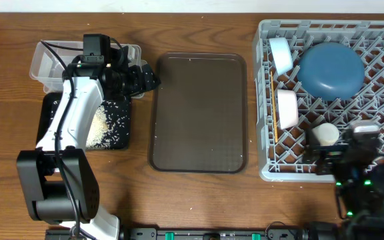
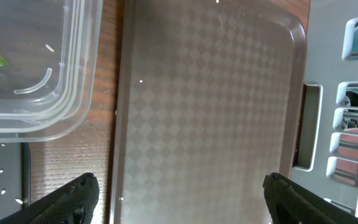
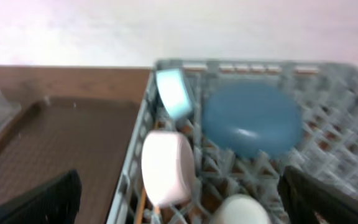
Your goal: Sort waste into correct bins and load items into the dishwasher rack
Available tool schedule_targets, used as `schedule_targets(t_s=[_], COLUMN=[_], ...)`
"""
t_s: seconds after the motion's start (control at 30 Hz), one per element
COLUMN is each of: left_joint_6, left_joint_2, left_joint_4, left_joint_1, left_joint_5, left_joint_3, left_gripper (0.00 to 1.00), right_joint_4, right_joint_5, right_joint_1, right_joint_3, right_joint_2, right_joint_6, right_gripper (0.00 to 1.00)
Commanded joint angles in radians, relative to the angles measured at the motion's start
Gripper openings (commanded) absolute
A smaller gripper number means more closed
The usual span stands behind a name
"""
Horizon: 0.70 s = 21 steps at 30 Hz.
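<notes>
Here, the left gripper [image 2: 178, 200] is held wide and empty beside the dark brown flat tray [image 2: 210, 93]; the right gripper [image 3: 184, 198], equally spread, is held over the grey pegged rack [image 1: 263, 87].

Looks like brown wood grain with a low sheen across the table [image 1: 199, 27]. Clear, glossy plastic at the tub [image 2: 73, 93]. Matt brown, finely diamond-embossed on the serving tray [image 2: 210, 106]. Dull grey moulded plastic for the rack [image 1: 264, 133]. Smooth, softly glossy on the blue plate [image 3: 250, 118] and white bowl [image 3: 166, 165].
</notes>
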Motion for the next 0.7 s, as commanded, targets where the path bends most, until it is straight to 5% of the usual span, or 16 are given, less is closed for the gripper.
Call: schedule_targets(t_s=[0.0, 0.67], left_joint_6=[0.010, 0.010], left_joint_2=[-0.016, -0.016], left_joint_4=[-0.002, -0.002], left_joint_1=[0.000, 0.000], left_joint_5=[-0.005, -0.005], left_joint_3=[0.000, 0.000], left_gripper=[0.87, 0.88], right_joint_4=[0.109, 0.507], right_joint_5=[-0.095, -0.122], right_joint_1=[0.002, 0.042], right_joint_3=[-0.156, -0.620], right_joint_2=[-0.077, -0.378], right_joint_6=[-0.014, -0.007], right_gripper=[0.99, 0.99])
